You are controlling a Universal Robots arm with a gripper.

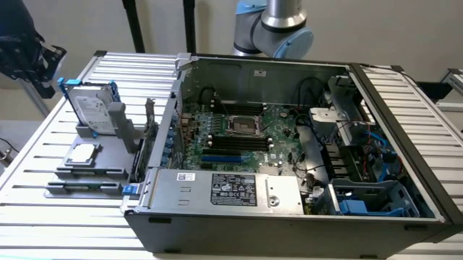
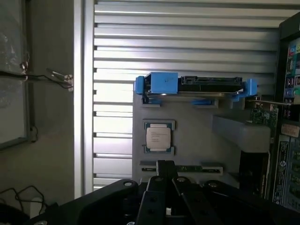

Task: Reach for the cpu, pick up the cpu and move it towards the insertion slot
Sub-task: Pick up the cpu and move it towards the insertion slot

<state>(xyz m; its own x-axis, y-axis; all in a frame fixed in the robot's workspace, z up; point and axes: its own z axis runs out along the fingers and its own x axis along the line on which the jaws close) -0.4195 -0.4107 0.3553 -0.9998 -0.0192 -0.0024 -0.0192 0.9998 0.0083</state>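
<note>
Lying flat in its shallow seat on the grey holder (image 1: 92,171), the cpu (image 1: 81,153) sits out on the slatted metal table (image 1: 43,216), at the exterior view's left of the open computer case (image 1: 289,230) and well apart from the insertion slot (image 1: 242,125). You can see the chip's silvery top and pale edge from the wrist camera, where the cpu (image 2: 158,137) rests level on the grey holder (image 2: 201,145) with nothing touching it. Your gripper (image 2: 164,165) has its dark fingers (image 2: 161,172) brought together to a single narrow tip, and they grip nothing. That tip stands clear of the chip, and a slim strip of board (image 2: 187,168) lying in a groove of the holder runs between the two. Beyond the chip, the hard drive (image 2: 197,84) stands upright in its blue frame. In the exterior view the same hard drive (image 1: 92,111) rises just behind the chip, tilted slightly back. The slot shows as a shiny square frame with a dark centre on the green motherboard (image 1: 278,122) inside the case. Long black memory slots (image 1: 239,143) run just in front of it, and a silver power supply (image 1: 231,189) lies along the near wall of the case. The arm (image 1: 278,24), grey with pale blue joint caps, rises behind the far wall of the case. A dark shape (image 1: 21,49) hangs at the exterior view's upper left above the far corner of the table, and it is your gripper.
</note>
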